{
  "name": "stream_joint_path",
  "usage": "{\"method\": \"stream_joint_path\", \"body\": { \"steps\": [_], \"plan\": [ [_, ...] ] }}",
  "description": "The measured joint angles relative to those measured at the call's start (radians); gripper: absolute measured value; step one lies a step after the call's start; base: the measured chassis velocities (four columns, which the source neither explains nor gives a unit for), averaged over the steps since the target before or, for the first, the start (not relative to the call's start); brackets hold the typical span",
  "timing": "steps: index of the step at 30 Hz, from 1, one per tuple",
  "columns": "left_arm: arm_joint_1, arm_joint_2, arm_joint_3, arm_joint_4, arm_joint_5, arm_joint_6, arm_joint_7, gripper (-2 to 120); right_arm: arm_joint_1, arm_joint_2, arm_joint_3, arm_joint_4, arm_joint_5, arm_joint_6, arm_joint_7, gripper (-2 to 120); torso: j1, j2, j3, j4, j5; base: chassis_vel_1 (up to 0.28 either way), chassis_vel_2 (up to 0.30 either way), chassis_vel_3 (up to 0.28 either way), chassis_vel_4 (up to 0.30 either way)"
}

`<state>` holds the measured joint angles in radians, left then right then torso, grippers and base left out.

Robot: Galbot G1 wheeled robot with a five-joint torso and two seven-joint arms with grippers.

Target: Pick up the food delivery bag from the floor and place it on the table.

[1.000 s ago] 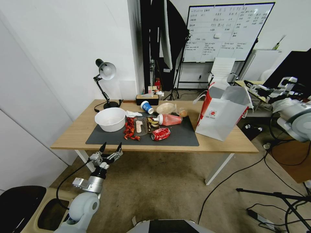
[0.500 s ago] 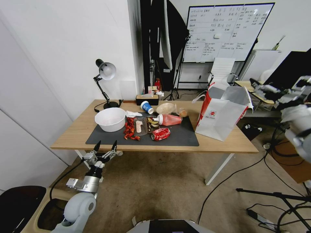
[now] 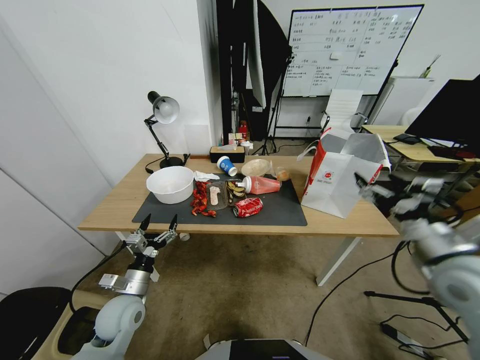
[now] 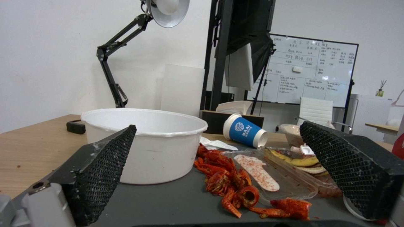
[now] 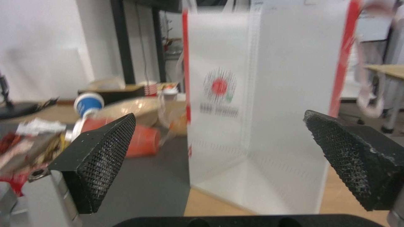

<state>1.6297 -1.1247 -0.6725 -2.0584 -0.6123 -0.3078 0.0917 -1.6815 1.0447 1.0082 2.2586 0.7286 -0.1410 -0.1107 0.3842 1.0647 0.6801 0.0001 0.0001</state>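
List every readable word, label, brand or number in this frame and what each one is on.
None can be quoted.
Whiteboard: handwritten rows, too small to read.
Food delivery bag: round red logo with a line of print beneath, blurred.
Blue paper cup: white emblem with tiny lettering, unreadable.
Crushed red can: markings illegible.

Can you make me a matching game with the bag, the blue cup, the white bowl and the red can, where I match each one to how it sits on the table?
Things:
1. food delivery bag
2. blue cup
3. white bowl
4. red can

How it sits:
A. crushed, lying on the dark mat
B. standing upright at the right end of the table
C. tipped on its side near the back of the mat
D. open side up at the left end of the mat

Pairs: 1-B, 2-C, 3-D, 4-A
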Motion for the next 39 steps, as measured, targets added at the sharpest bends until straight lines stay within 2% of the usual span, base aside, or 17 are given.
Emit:
{"method": "stream_joint_path", "body": {
  "steps": [3, 7, 12, 22, 39],
  "plan": [
    [-0.001, 0.003, 0.002, 0.010, 0.000, -0.003, 0.002, 100, 0.010, 0.014, -0.038, -0.072, -0.015, 0.088, -0.077, 100, 0.000, 0.000, 0.000, -0.0001, -0.0002, 0.000, 0.000, 0.000, 0.000],
    [-0.004, 0.003, 0.007, 0.015, -0.002, -0.003, 0.009, 100, 0.030, 0.031, -0.074, -0.117, -0.034, 0.139, -0.114, 100, 0.000, 0.000, 0.000, -0.0001, -0.0001, 0.000, 0.000, 0.000, 0.000],
    [-0.004, 0.002, 0.008, 0.020, -0.002, -0.004, 0.022, 100, 0.043, 0.048, -0.094, -0.140, -0.053, 0.155, -0.116, 100, 0.000, 0.000, 0.000, -0.0001, -0.0003, 0.000, 0.000, 0.000, 0.000],
    [-0.004, -0.003, 0.011, 0.022, -0.002, -0.006, 0.028, 100, 0.079, 0.079, -0.132, -0.261, -0.098, 0.217, -0.133, 100, 0.000, 0.000, 0.000, -0.0002, 0.0000, 0.000, 0.000, 0.000, 0.000],
    [-0.007, -0.005, 0.001, 0.033, 0.040, -0.001, 0.024, 100, 0.092, 0.071, -0.127, -0.266, -0.100, 0.228, -0.135, 100, 0.000, 0.000, 0.000, -0.0001, -0.0003, 0.000, 0.000, 0.000, 0.000]
  ]
}}
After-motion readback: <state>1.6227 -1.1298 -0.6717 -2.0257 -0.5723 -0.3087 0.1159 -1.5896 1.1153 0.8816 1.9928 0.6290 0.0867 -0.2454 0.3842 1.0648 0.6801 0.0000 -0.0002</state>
